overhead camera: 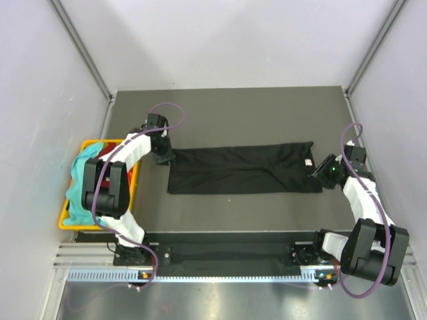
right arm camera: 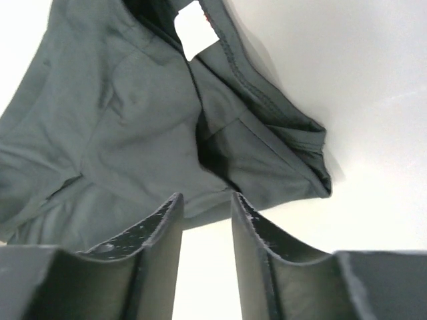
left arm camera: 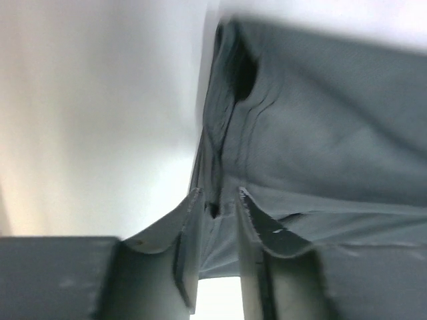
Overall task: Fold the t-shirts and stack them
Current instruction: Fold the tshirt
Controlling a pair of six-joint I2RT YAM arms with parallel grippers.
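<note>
A black t-shirt (overhead camera: pixel 243 170) lies folded into a long band across the middle of the table, its white neck label (overhead camera: pixel 309 162) at the right end. My left gripper (overhead camera: pixel 167 158) sits at the band's left end. In the left wrist view its jaws (left arm camera: pixel 219 193) stand slightly apart, with the shirt's (left arm camera: pixel 320 133) edge lying loose below the tips. My right gripper (overhead camera: pixel 319 170) is at the right end, open (right arm camera: pixel 205 197), its tips just at the hem of the shirt (right arm camera: pixel 133 120) near the label (right arm camera: pixel 197 30). A teal t-shirt (overhead camera: pixel 81 177) and a red one (overhead camera: pixel 103 151) lie in the basket.
The yellow plastic basket (overhead camera: pixel 67 220) stands at the table's left edge, beside the left arm. Grey walls close in on both sides and the back. A metal rail with the arm bases runs along the near edge.
</note>
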